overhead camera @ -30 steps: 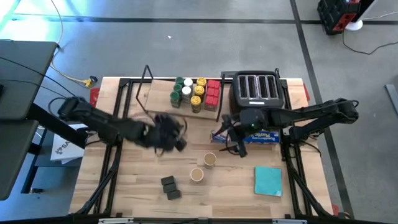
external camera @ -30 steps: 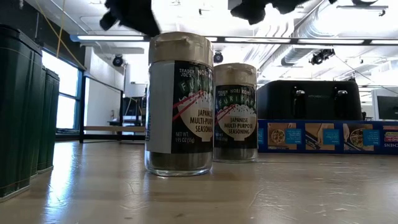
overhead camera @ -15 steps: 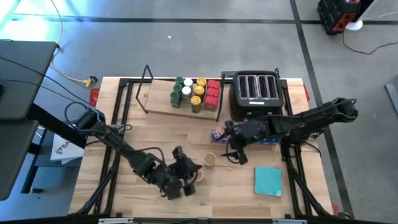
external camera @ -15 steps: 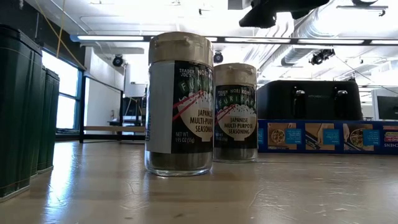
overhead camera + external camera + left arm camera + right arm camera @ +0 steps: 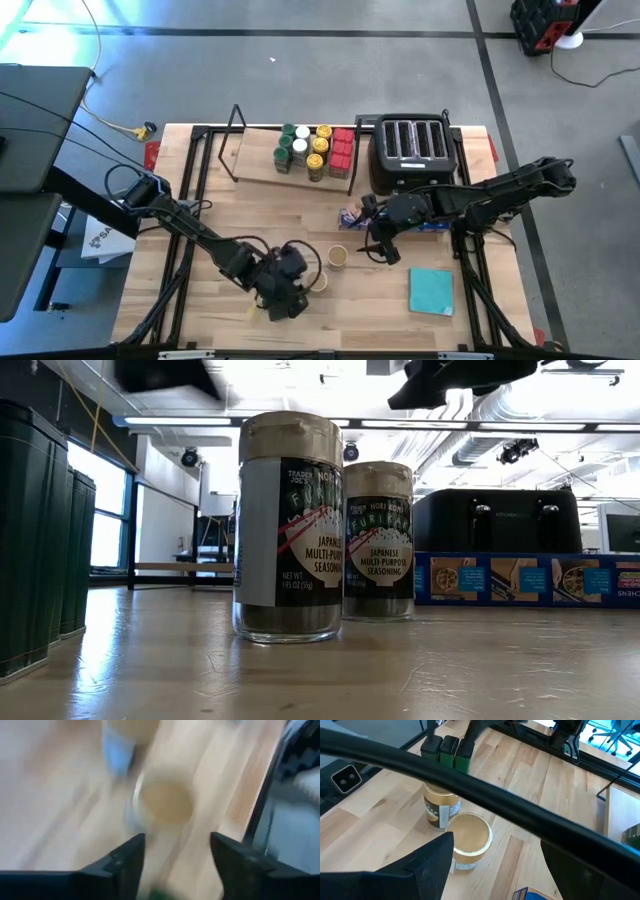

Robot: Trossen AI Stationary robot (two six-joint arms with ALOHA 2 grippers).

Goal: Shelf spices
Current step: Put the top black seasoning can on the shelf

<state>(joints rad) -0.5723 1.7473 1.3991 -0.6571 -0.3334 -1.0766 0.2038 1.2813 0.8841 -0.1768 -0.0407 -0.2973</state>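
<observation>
Spices (image 5: 312,150) mostly on shelf (image 5: 255,160) | left tool (image 5: 287,295) spread over dark blocks, jar (image 5: 318,281) beside | right tool (image 5: 385,245) spread, jar (image 5: 337,257) ahead, held still above table

I'm working in a lab or workshop space: exposed ceiling ducts (image 5: 500,405), strip lights (image 5: 420,423), taped grey concrete floor (image 5: 300,80), office chairs (image 5: 612,732), wooden table (image 5: 230,225) on a black frame.
</observation>
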